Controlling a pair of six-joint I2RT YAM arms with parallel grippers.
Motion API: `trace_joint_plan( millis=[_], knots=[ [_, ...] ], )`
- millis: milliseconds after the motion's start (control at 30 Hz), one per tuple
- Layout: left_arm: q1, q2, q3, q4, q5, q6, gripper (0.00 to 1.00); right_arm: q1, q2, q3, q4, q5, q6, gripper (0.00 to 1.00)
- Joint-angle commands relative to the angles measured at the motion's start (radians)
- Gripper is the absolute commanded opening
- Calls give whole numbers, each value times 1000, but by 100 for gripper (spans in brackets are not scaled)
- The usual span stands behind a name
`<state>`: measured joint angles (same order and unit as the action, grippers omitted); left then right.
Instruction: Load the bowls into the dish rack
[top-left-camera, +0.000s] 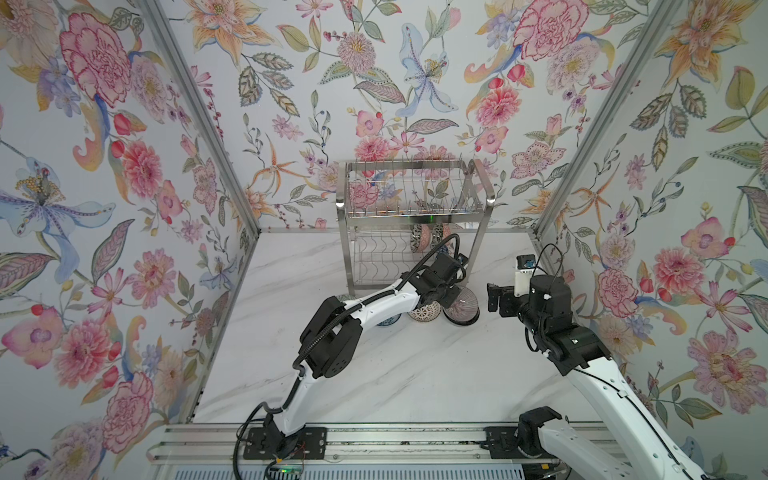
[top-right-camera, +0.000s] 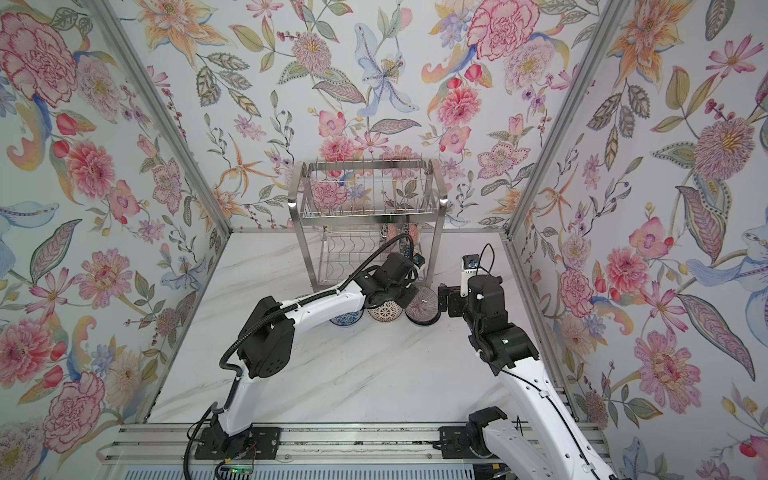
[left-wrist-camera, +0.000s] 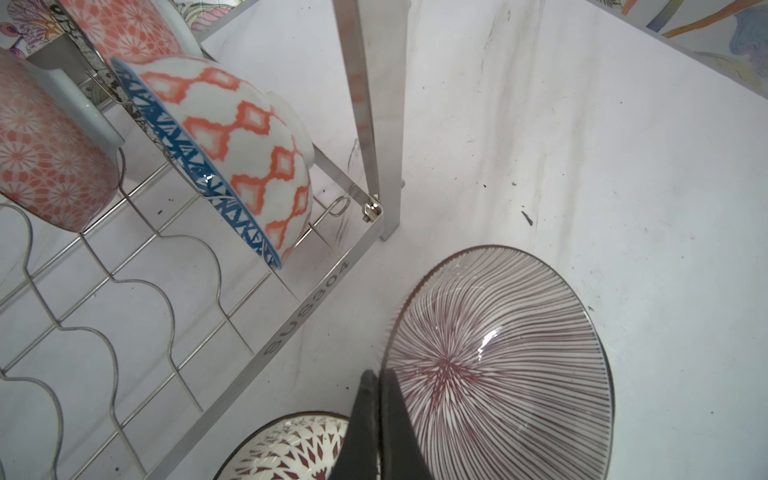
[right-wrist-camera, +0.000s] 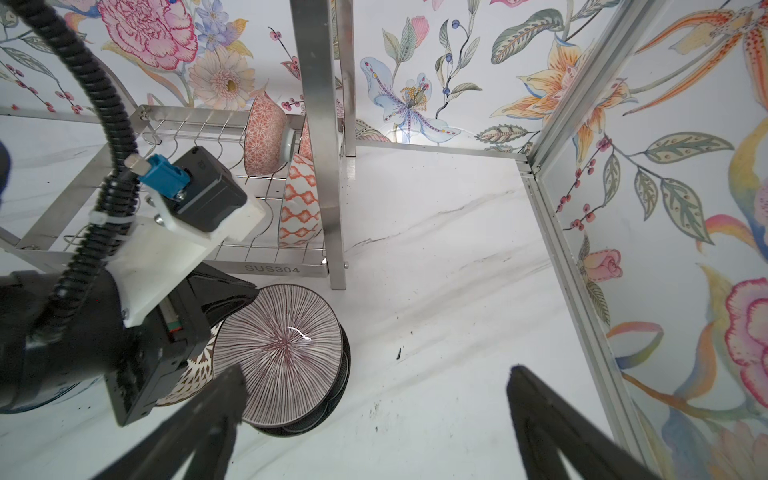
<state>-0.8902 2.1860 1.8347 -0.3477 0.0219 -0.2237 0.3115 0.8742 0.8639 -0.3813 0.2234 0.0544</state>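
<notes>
We see the left gripper (left-wrist-camera: 379, 374) clamped tight on the rim of the striped bowl (left-wrist-camera: 498, 365), one finger inside the bowl and one outside. The bowl is open side up and only slightly tilted, just in front of the rack's (left-wrist-camera: 307, 307) right front leg, on the table (top-left-camera: 374, 374). Its lower edge rests on a dark bowl (right-wrist-camera: 336, 395) underneath.

Over to the right gripper (right-wrist-camera: 374, 370): its jaws are spread wide and hold nothing. In both top views it hangs just beside the striped bowl, with a gap between them. From the right wrist view, one finger overlaps the bowl's rim, but we cannot tell that it touches.

Now the count. In the rack's lower tier we make out three bowls, all standing on edge at the right end: the lattice bowl (left-wrist-camera: 249, 158) nearest the front, and two coral bowls (left-wrist-camera: 45, 158) behind it. On the table we count four: the striped bowl, the dark bowl beneath it, the petal bowl (top-left-camera: 424, 311) just to its left, and a blue bowl (top-right-camera: 345, 319) further left, half hidden by the left arm. Whether more sit behind that arm, we cannot tell.
</notes>
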Motion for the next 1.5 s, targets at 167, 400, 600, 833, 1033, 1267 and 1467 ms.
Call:
trace_joint_plan(
  millis=[167, 400, 600, 833, 1033, 1267, 1467],
  knots=[
    [5, -11, 18, 16, -4, 3, 0, -6, -13, -1, -4, -4, 15, 99],
    [6, -1, 13, 24, 24, -3, 0, -6, -12, -3, -4, -4, 15, 99],
    [5, 6, 6, 27, 31, -6, 0, -7, -13, -3, -4, -4, 16, 99],
    [5, 18, 2, 28, 43, -9, 1, -8, -15, -5, -4, -2, 16, 99],
    [5, 24, -2, 27, 46, -11, 2, -8, -18, -4, -4, -2, 16, 99],
    [5, 24, -2, 16, 50, -5, 12, -8, -19, -5, -4, -2, 16, 99],
    [9, 17, 0, 7, 55, -2, 27, -9, -21, -4, -4, -2, 16, 99]
  ],
)
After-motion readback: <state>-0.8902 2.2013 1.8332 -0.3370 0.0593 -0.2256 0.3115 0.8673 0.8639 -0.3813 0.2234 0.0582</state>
